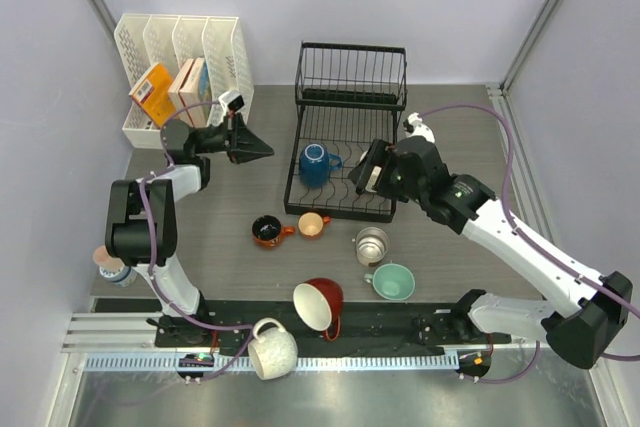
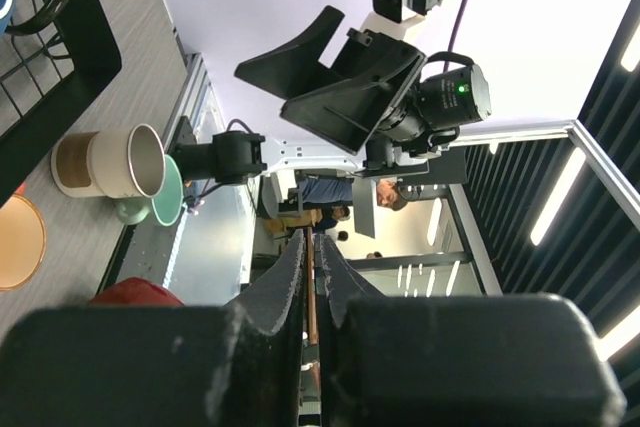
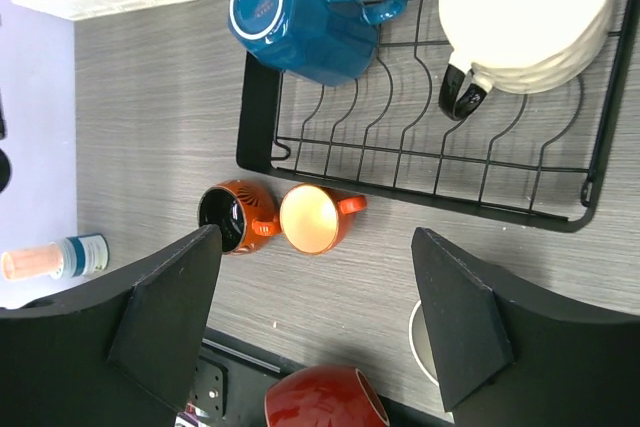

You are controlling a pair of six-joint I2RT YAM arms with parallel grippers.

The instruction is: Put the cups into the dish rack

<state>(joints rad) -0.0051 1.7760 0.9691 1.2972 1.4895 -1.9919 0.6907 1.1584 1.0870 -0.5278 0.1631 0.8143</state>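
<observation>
The black wire dish rack [image 1: 345, 137] stands at the table's middle back. A blue mug [image 1: 315, 164] lies in its base, and in the right wrist view [image 3: 300, 17] a cream mug [image 3: 525, 12] sits in the rack beside it. My right gripper [image 1: 367, 169] hovers over the rack's base, open and empty [image 3: 315, 297]. My left gripper [image 1: 266, 150] is shut and empty, left of the rack [image 2: 312, 247]. On the table lie a black-inside orange mug [image 1: 267, 231], a peach mug [image 1: 312, 225], a steel mug [image 1: 372, 244], a teal mug [image 1: 392, 282], a red mug [image 1: 320, 304] and a white mug [image 1: 272, 349].
A white slotted file organizer [image 1: 180, 72] with an orange book and pale books stands at the back left. A small bottle [image 1: 112, 265] sits at the table's left edge. A black rail [image 1: 400, 322] runs along the front by the arm bases.
</observation>
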